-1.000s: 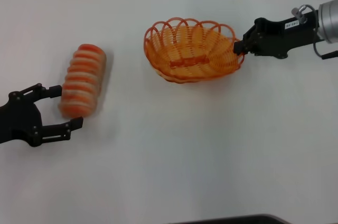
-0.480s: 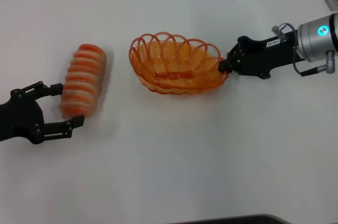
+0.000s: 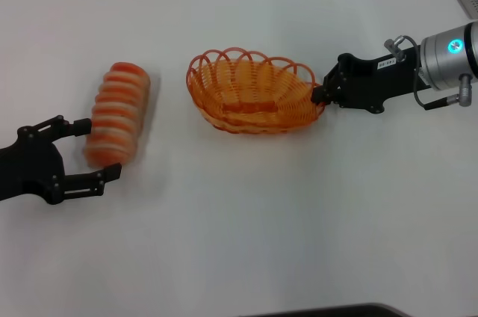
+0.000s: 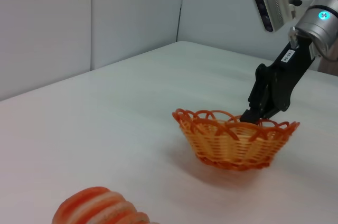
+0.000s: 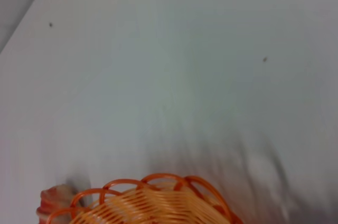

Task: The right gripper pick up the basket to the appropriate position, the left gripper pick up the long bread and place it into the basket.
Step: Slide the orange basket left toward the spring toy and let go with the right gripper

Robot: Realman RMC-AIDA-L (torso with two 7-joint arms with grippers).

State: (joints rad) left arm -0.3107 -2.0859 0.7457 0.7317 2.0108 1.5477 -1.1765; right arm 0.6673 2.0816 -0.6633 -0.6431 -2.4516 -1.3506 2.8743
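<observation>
Shifted slightly, basket (image 3: pixel 255 93) stays clamped by right gripper (image 3: pixel 320 94); left gripper (image 3: pixel 88 150) gapes beside long bread (image 3: pixel 116 114)

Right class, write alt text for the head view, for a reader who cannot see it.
The right gripper grips the rim of an orange wicker basket near the middle of a white table. To its left lies a striped long bread, with the left gripper, jaws open, straddling the loaf's near end.
</observation>
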